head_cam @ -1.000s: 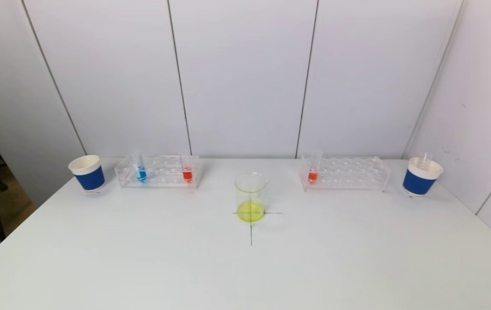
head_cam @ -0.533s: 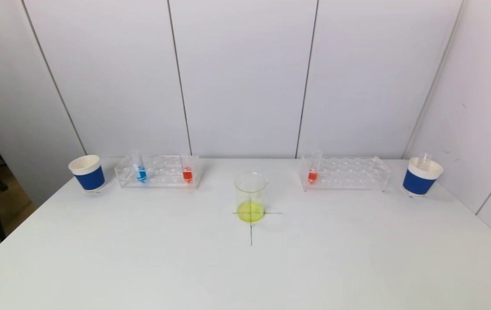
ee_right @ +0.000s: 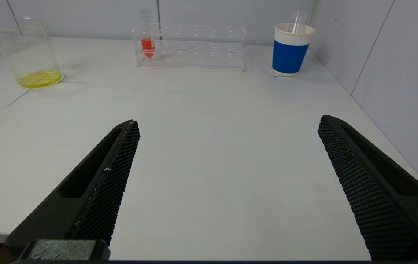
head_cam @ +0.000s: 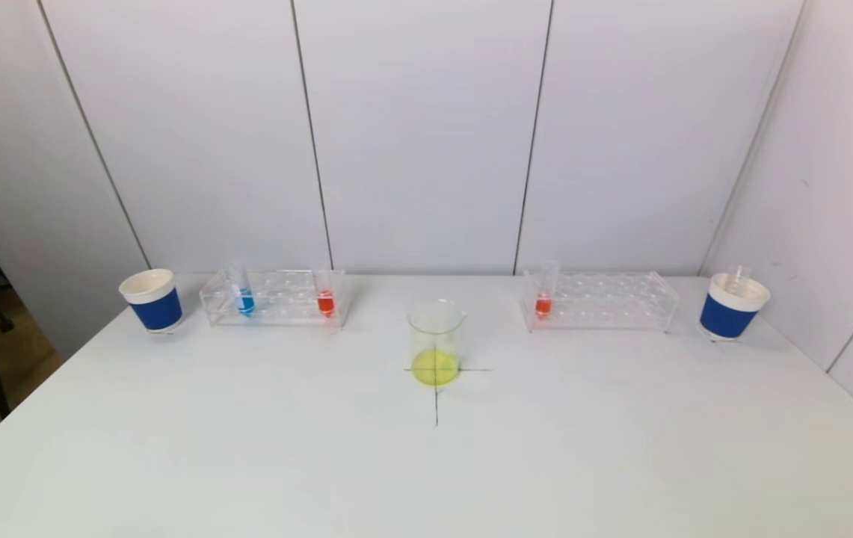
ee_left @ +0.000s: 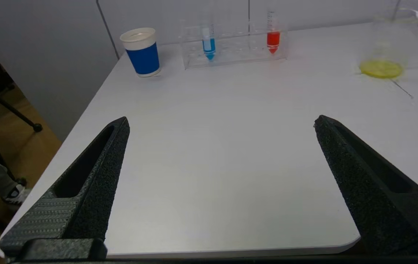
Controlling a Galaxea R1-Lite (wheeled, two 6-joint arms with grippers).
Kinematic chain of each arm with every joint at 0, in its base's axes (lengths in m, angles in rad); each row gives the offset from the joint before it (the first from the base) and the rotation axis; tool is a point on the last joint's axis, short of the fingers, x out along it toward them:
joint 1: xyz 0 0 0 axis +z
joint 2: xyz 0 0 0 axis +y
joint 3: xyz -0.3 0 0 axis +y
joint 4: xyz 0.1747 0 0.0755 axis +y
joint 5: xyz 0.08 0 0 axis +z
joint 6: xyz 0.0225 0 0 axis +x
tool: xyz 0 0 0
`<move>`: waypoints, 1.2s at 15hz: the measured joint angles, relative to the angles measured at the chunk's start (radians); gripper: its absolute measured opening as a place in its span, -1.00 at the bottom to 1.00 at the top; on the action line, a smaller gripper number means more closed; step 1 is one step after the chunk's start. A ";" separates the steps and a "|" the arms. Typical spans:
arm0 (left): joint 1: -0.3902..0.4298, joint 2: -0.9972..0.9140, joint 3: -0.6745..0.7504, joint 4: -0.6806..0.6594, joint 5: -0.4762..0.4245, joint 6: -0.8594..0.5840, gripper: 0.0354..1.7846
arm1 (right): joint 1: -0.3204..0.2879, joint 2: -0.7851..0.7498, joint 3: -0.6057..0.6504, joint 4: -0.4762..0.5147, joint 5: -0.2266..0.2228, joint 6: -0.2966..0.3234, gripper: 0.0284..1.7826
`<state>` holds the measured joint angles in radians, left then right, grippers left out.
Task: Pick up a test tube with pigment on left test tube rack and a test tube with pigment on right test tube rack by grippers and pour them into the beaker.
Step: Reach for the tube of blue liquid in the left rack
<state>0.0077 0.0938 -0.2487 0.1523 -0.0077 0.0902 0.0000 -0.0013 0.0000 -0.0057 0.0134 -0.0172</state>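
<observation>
Head view shows the worktop (head_cam: 426, 463) with neither arm over it, so no pick of this round has begun. The beaker (head_cam: 436, 342) stands at the centre on a drawn cross and already holds a shallow yellow pool (how it got there, the pictures do not say).

From the beaker, the left test tube rack (head_cam: 274, 297) sits at about 10 o'clock, holding a blue-pigment tube (head_cam: 244, 293) towards its outer end and a red-pigment tube (head_cam: 325, 294) at the end nearest the beaker. The right test tube rack (head_cam: 599, 300) sits at about 2 o'clock with one orange-red tube (head_cam: 544, 291) at its beaker-side end; its other holes look empty. A blue paper cup (head_cam: 152, 300) stands beyond the left rack at 9 o'clock, and a second blue cup (head_cam: 730, 305) beyond the right rack at 3 o'clock, with what seems to be an empty clear tube leaning in it.

The left gripper (ee_left: 219, 123) hangs over the near left edge of the worktop, jaws spread wide with nothing between them, well apart from its rack. The right gripper (ee_right: 227, 123) hangs likewise over the near right side, jaws wide and empty.

I judge that everything is left: reaching each rack, closing on a filled tube, lifting it clear, carrying it to the beaker and tipping it in.
</observation>
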 joint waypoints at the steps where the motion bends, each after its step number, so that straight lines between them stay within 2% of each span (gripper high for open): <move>1: -0.001 0.042 -0.053 0.000 0.001 -0.001 0.98 | 0.000 0.000 0.000 0.000 0.000 0.000 0.99; 5: -0.011 0.249 -0.240 -0.016 0.003 -0.006 0.98 | 0.000 0.000 0.000 0.000 0.000 0.000 0.99; 8: -0.019 0.419 -0.337 -0.087 -0.004 -0.010 0.98 | 0.000 0.000 0.000 0.000 0.000 0.000 0.99; 13: -0.021 0.700 -0.445 -0.244 -0.046 -0.011 0.98 | 0.000 0.000 0.000 0.000 0.000 0.000 0.99; 18: -0.007 0.973 -0.479 -0.443 -0.141 -0.009 0.98 | 0.000 0.000 0.000 0.000 0.000 0.000 0.99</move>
<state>0.0004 1.0670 -0.7272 -0.2904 -0.1491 0.0813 0.0000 -0.0013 0.0000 -0.0057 0.0130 -0.0177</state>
